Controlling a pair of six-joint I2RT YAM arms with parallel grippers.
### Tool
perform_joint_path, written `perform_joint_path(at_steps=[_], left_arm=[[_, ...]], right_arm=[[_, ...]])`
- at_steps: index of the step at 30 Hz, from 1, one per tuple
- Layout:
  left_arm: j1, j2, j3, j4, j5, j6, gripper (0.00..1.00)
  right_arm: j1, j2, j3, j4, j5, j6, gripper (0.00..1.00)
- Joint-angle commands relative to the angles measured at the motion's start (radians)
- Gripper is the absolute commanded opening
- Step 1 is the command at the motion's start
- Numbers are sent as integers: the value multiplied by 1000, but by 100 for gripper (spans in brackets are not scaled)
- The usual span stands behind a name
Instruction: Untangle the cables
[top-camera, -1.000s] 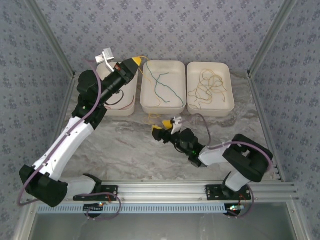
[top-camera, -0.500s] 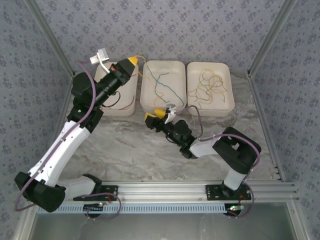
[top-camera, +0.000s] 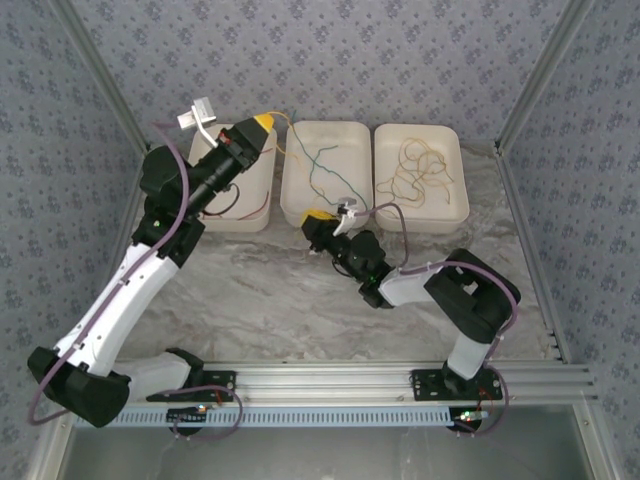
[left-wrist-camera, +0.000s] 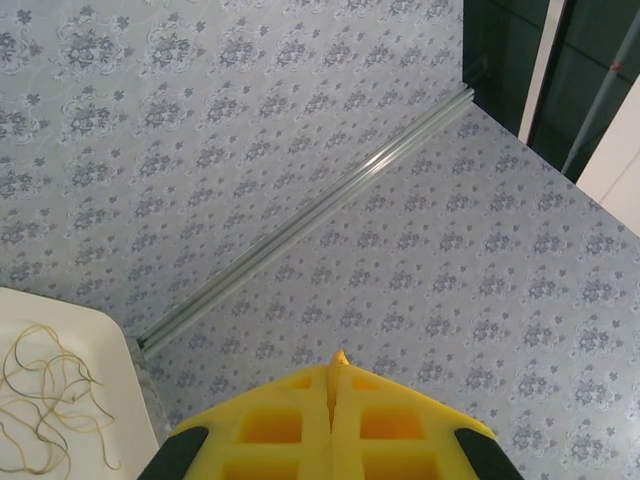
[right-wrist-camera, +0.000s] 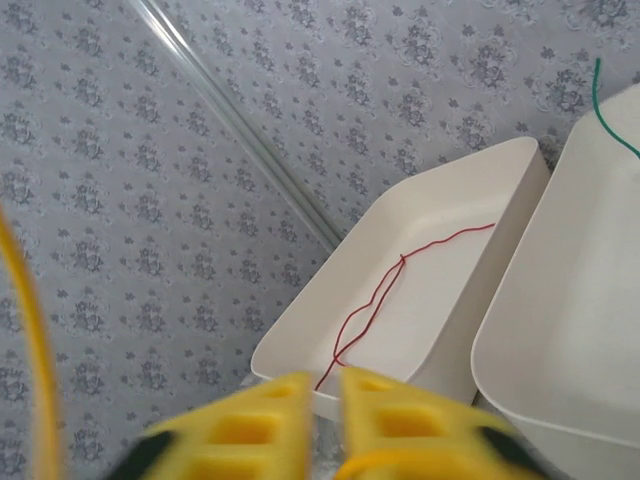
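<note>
Bright, flat light all round: soft shadows, no hard glare.

From above the light falls diffuse: the arms throw only faint grey shadows on the table (top-camera: 260, 290), the trays (top-camera: 322, 215) run near-white with little surface detail, and the frame's rails splay outward toward the corners. Over to the right wrist: the right gripper (right-wrist-camera: 325, 385) is soft and out of focus at the bottom edge, and a yellow strand (right-wrist-camera: 35, 340) at the left edge is a thick blur, yet the wallpaper (right-wrist-camera: 150, 180) behind stays crisp. Left wrist: the left gripper (left-wrist-camera: 335, 370) is fairly sharp, and a white strip (left-wrist-camera: 545, 60) at top right is blown out.
</note>
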Motion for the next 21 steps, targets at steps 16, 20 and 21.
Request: perform_joint_path(at_steps=[16, 20, 21], left_arm=[[146, 313, 645, -276, 63, 112, 0], [151, 360, 662, -259, 68, 107, 0], [152, 369, 665, -251, 70, 101, 0]], right_arm=[[217, -365, -137, -719, 167, -294, 0], [288, -413, -144, -810, 215, -332, 0], [292, -436, -159, -826, 226, -329, 0]])
